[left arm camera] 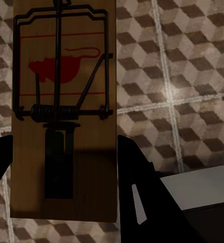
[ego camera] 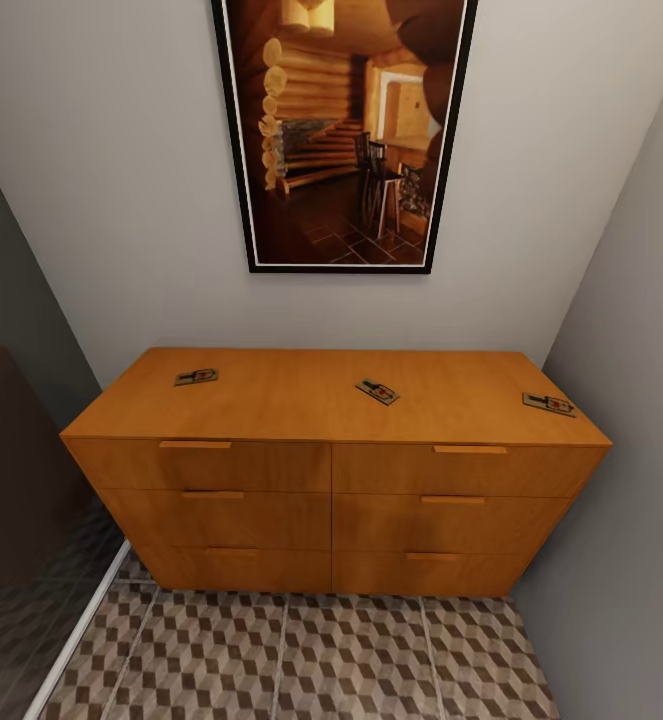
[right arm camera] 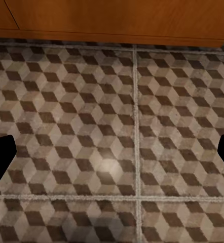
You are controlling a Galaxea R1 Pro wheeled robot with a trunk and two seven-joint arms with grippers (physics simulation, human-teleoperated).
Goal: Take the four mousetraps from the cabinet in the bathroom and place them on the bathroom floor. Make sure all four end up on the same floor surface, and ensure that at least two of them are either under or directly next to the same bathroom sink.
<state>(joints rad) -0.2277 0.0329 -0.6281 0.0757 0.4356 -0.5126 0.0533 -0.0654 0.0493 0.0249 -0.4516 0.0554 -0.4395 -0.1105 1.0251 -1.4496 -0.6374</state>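
Observation:
Three mousetraps lie flat on top of the orange-brown cabinet (ego camera: 331,500): one at the left (ego camera: 197,377), one in the middle (ego camera: 378,391), one at the right end (ego camera: 549,403). A further mousetrap (left arm camera: 64,76), with its red mouse mark and dark spring bar facing the camera, is clamped between the black fingers of my left gripper (left arm camera: 64,167), above the cube-patterned bathroom floor (left arm camera: 183,76). My right gripper (right arm camera: 112,154) is open and holds nothing, its fingertips far apart over the floor (right arm camera: 91,101) just in front of the cabinet's base (right arm camera: 117,20). The sink is out of view.
A large framed picture (ego camera: 346,130) hangs on the wall above the cabinet. A grey wall (ego camera: 631,400) closes the right side and a dark glossy panel (ego camera: 21,500) the left. Tiled floor (ego camera: 351,660) lies before the drawers. A white edge (left arm camera: 203,182) sits beside my left gripper.

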